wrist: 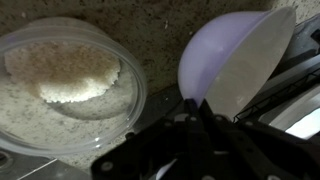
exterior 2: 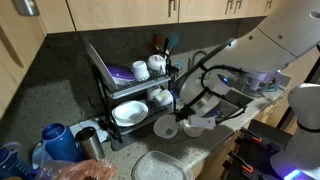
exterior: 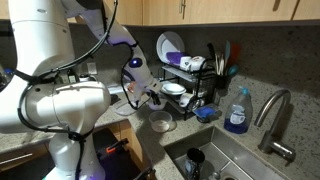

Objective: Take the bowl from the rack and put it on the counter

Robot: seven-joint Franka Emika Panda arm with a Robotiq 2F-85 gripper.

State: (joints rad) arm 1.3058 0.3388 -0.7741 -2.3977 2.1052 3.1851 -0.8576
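The small pale bowl (wrist: 235, 55) fills the upper right of the wrist view, and its rim runs down between my fingers. My gripper (wrist: 195, 105) is shut on that rim. In both exterior views the bowl (exterior: 160, 123) (exterior 2: 167, 127) hangs low over the speckled counter (exterior: 120, 135) (exterior 2: 120, 160), just in front of the black wire rack (exterior: 195, 85) (exterior 2: 125, 85). My gripper (exterior: 148, 100) (exterior 2: 190, 118) is beside the bowl, off the rack's front. Whether the bowl touches the counter I cannot tell.
A wider white bowl (exterior 2: 130, 113) sits on the rack's lower tier, with cups above and an upright plate (exterior: 168, 47). A clear round container (exterior 2: 160, 166) (wrist: 65, 85) lies on the counter close by. The steel sink (exterior: 230, 160), faucet (exterior: 275, 115) and blue soap bottle (exterior: 237, 112) are beyond the rack.
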